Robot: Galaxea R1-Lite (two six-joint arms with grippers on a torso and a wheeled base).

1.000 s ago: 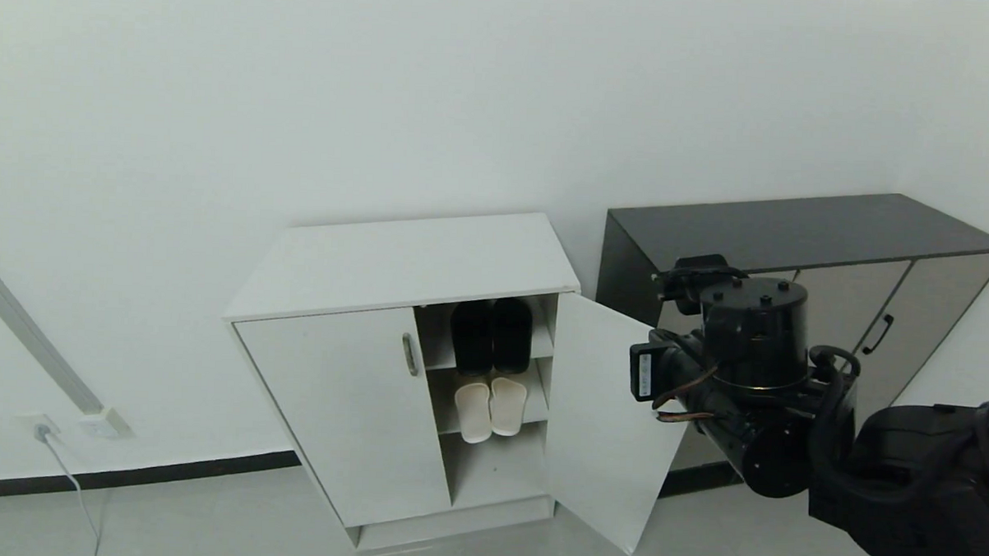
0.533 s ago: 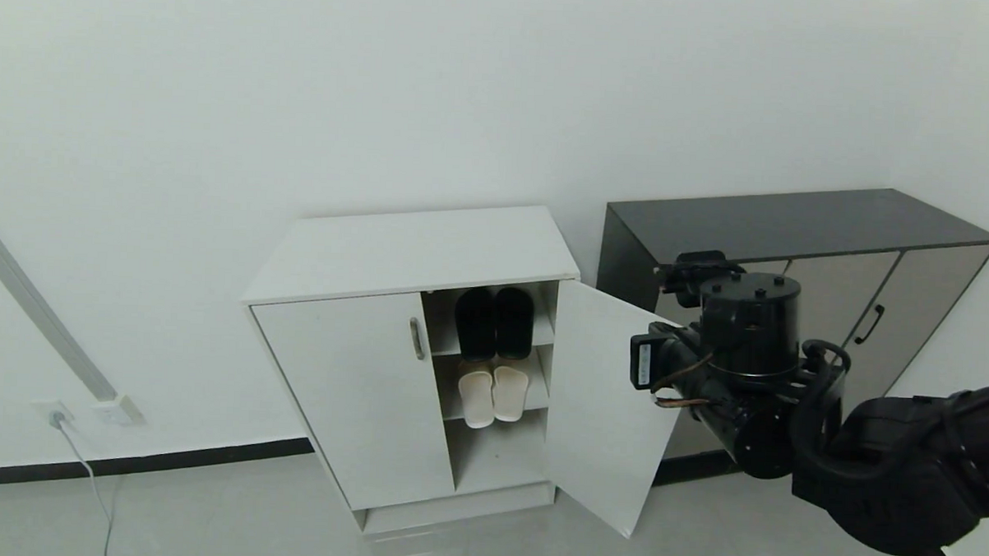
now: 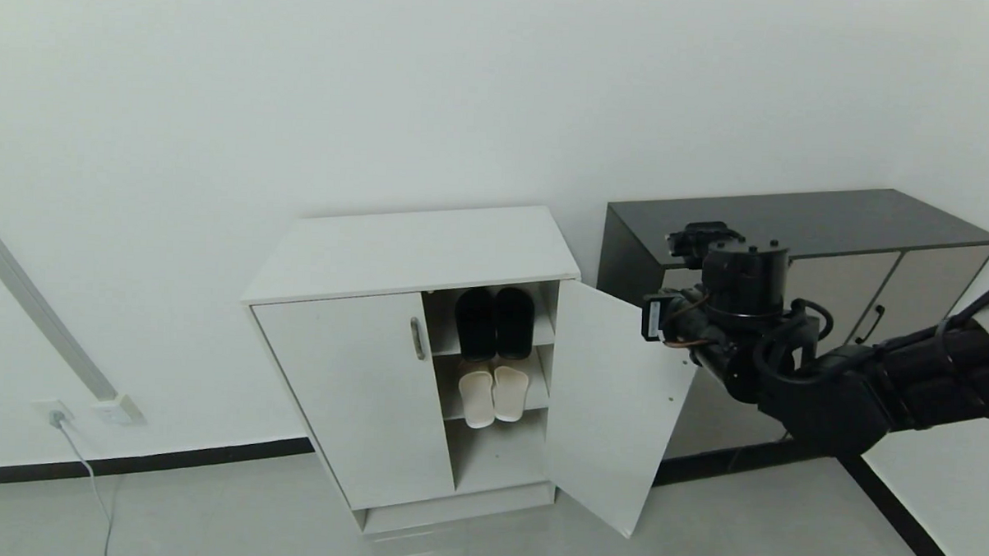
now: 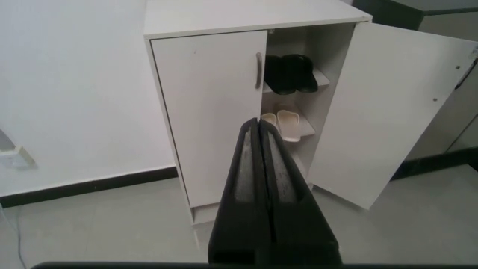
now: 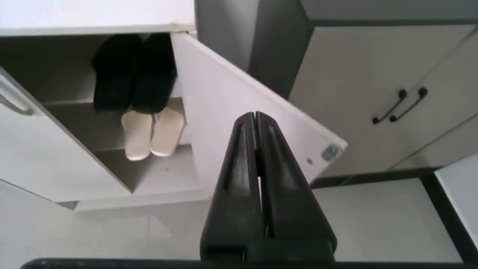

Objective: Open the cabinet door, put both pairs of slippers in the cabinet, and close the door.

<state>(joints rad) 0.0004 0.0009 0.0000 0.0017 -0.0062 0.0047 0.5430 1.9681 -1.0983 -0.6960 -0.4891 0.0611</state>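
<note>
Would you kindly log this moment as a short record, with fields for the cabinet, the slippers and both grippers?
cabinet: white, against the wall
left door: shut
right door: swung open
black slippers: top shelf, side by side
white slippers: middle shelf, side by side
left gripper: shut, holding nothing, facing the cabinet
right gripper: shut, holding nothing, pointed toward the right door
dark cabinet: next to the cabinet, on the robot's right
left to do: close the right door
</note>
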